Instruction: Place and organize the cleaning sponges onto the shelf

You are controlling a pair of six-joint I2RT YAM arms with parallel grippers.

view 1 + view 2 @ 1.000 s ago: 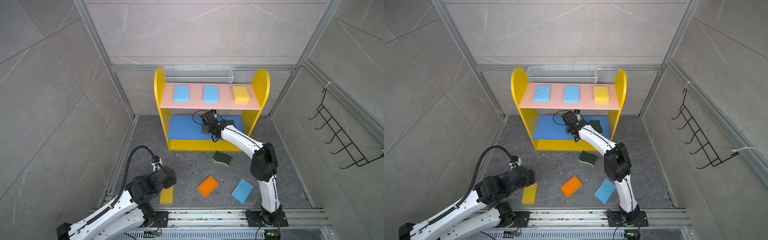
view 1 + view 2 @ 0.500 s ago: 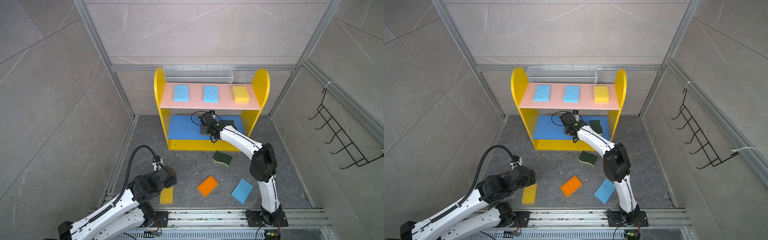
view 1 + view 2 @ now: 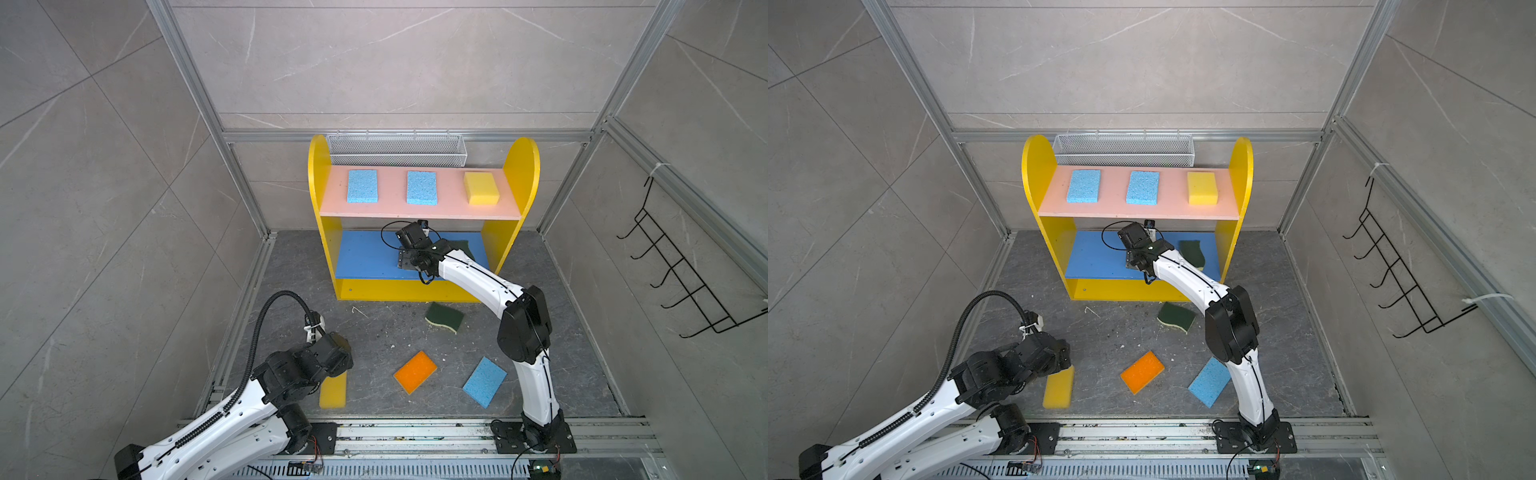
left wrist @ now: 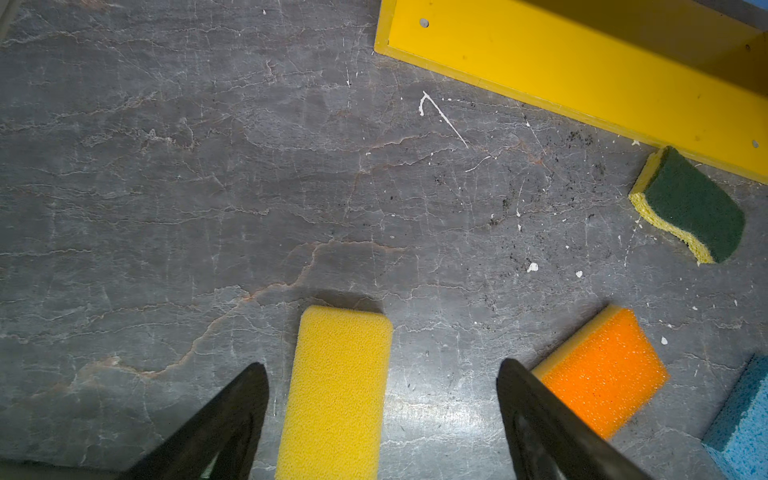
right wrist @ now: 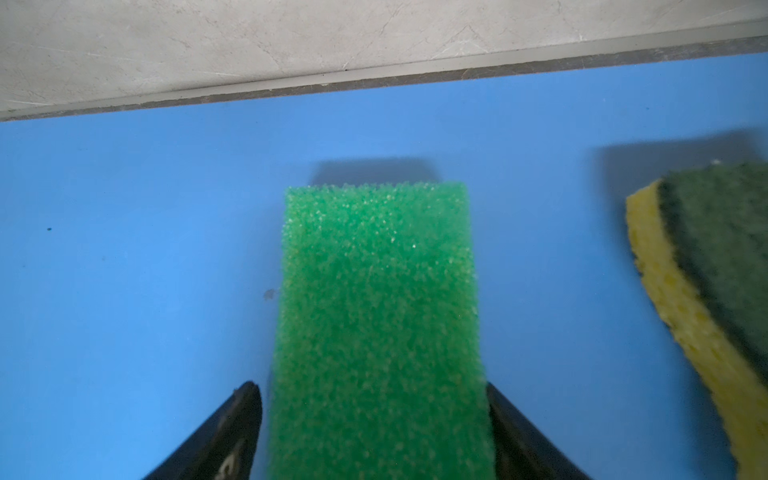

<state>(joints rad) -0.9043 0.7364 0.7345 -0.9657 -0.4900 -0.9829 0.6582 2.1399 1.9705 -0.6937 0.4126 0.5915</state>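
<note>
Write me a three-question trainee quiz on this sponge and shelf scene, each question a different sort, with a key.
1. Multiple choice: how many sponges lie on the pink board? A two, B three, C four.
2. True or false: the green sponge lies on the blue board, between the fingers of the right tool.
3. Short answer: what colour is the sponge on the floor right under the open left tool?

Key
1. B
2. True
3. Yellow: the yellow sponge
</note>
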